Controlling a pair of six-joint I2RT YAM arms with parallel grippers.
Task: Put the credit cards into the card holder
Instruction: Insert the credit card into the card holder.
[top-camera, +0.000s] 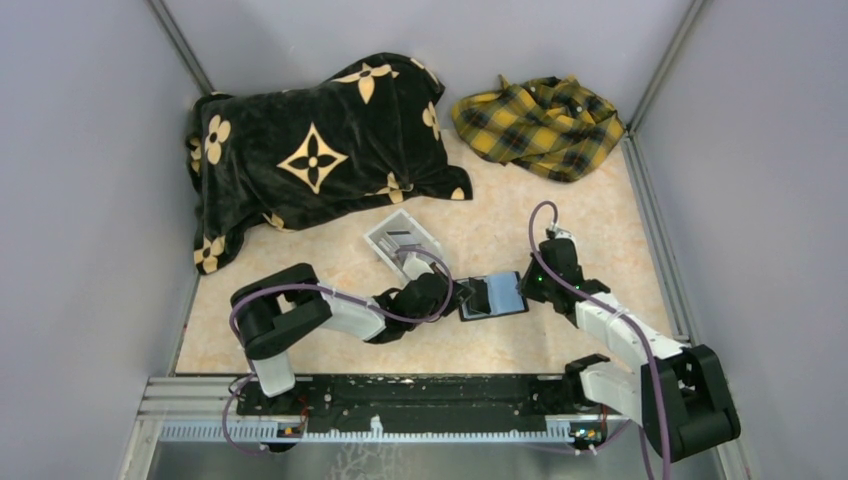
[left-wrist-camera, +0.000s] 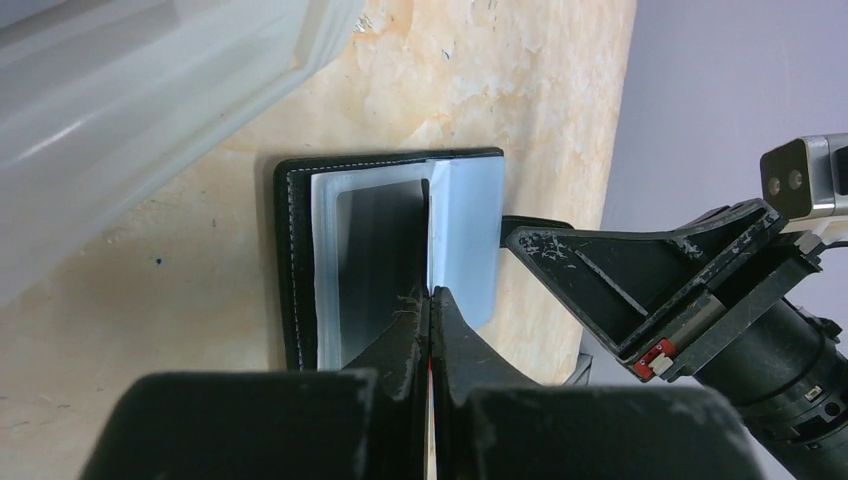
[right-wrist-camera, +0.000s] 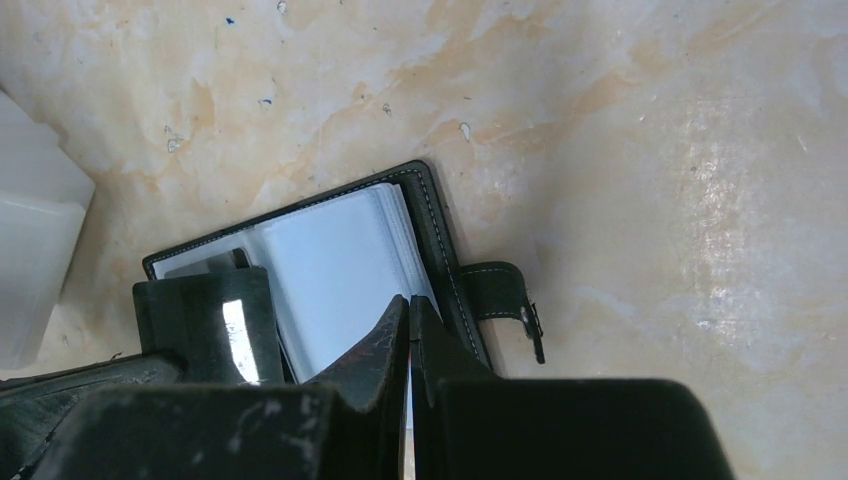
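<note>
The card holder (top-camera: 493, 296) lies open on the table between both arms, a black wallet with pale sleeves (right-wrist-camera: 330, 270) and its strap clasp (right-wrist-camera: 500, 295) out to one side. A dark credit card (left-wrist-camera: 375, 250) shows inside the left sleeve. My left gripper (left-wrist-camera: 431, 293) is shut, its tips holding a dark card over the left sleeve. My right gripper (right-wrist-camera: 409, 298) is shut too, tips down on the pale sleeve near the holder's clasp edge (right-wrist-camera: 435, 230). In the top view the left gripper (top-camera: 462, 293) and the right gripper (top-camera: 530, 285) flank the holder.
A clear-white open box (top-camera: 402, 240) with something dark in it stands just behind the left gripper. A black blanket with gold flowers (top-camera: 320, 150) and a yellow plaid cloth (top-camera: 540, 125) lie at the back. Grey walls close in both sides.
</note>
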